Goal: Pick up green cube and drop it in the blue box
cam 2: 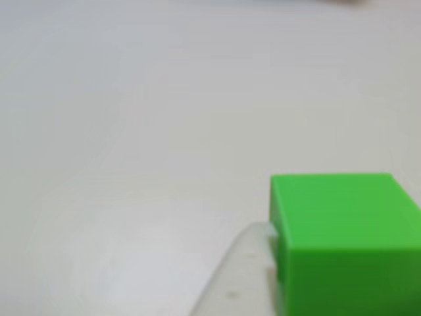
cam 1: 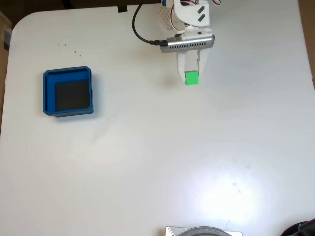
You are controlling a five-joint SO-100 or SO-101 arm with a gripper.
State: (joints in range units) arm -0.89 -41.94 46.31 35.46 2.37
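In the fixed view the green cube (cam 1: 191,77) sits at the top centre of the white table, between the tips of my white gripper (cam 1: 192,73), which reaches down from the top edge. The jaws stand closed against the cube's sides. I cannot tell whether the cube rests on the table or hangs just above it. In the other view the green cube (cam 2: 342,240) is close up at the lower right, with one pale finger (cam 2: 240,280) pressed to its left face. The blue box (cam 1: 68,92), with its dark floor, stands far to the left, with nothing in it.
A black cable (cam 1: 139,29) loops from the top edge to a grey module (cam 1: 189,43) on the wrist. A grey round object (cam 1: 203,231) pokes in at the bottom edge, and a dark object (cam 1: 301,229) sits at the bottom right corner. Open white table (cam 1: 157,157) lies between cube and box.
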